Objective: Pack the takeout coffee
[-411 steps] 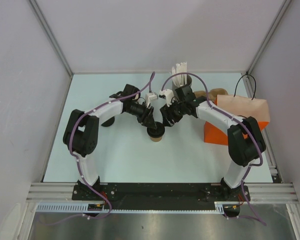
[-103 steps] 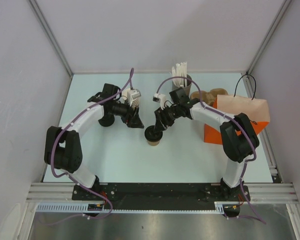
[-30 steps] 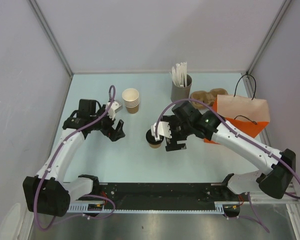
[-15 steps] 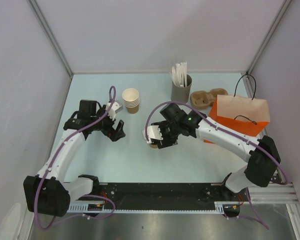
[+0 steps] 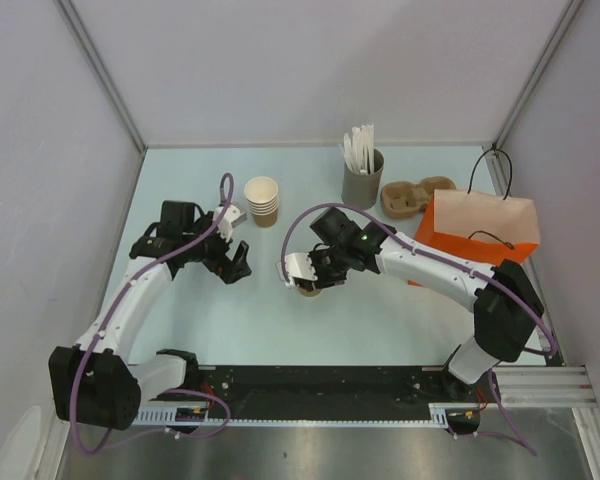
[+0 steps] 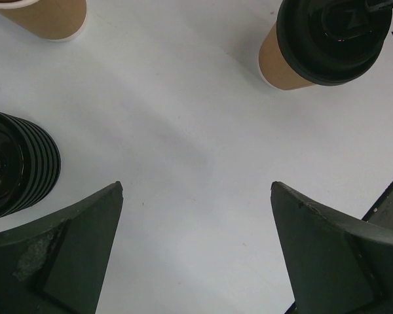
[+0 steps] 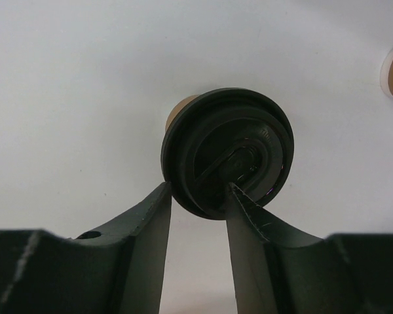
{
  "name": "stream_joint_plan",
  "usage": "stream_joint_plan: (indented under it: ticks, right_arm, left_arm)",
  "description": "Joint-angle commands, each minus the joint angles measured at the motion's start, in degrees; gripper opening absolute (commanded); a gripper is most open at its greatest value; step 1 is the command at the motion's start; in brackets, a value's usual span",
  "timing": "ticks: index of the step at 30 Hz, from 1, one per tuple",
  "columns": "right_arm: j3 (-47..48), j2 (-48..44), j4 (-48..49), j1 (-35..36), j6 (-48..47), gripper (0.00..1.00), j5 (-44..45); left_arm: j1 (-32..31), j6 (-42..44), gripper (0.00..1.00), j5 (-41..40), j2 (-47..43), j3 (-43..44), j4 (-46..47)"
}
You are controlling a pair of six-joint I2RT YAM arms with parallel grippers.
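Note:
The takeout coffee (image 7: pixel 249 124), a tan paper cup with a black lid, stands on the white table (image 5: pixel 380 300) near the middle. My right gripper (image 7: pixel 198 188) is closing on the near rim of the lid: one finger presses the outside of the rim, the other rests in the lid's recess. From above, the right gripper (image 5: pixel 305 275) covers most of the cup (image 5: pixel 309 291). My left gripper (image 6: pixel 196 186) hovers open over bare table, left of the coffee (image 6: pixel 327 39). In the top view the left gripper (image 5: pixel 238 262) holds nothing.
An orange paper bag (image 5: pixel 480 235) stands open at the right. Behind it lie a pulp cup carrier (image 5: pixel 410 195) and a holder of stirrers (image 5: pixel 362 178). A stack of lidless cups (image 5: pixel 263 200) stands at the back, and a stack of black lids (image 6: pixel 13 163) sits beside my left gripper.
My right arm swung left over the coffee and its jaws narrowed from wide open onto the lid's rim. The left arm moved up and away to the left, and its jaws opened wide.

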Motion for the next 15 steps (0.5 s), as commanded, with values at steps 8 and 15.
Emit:
stream_joint_plan:
  ticks: [8,15]
  right_arm:
    - [0.3,2.0,1.7,0.5,-0.1,0.34,0.6]
    - [0.2,2.0,1.1,0.5,-0.2,0.21,0.8]
  left_arm:
    - [0.3,0.0,0.99,0.0,0.6,-0.5,1.5]
    - [0.3,0.1,0.99,0.0,0.6,-0.7,1.7]
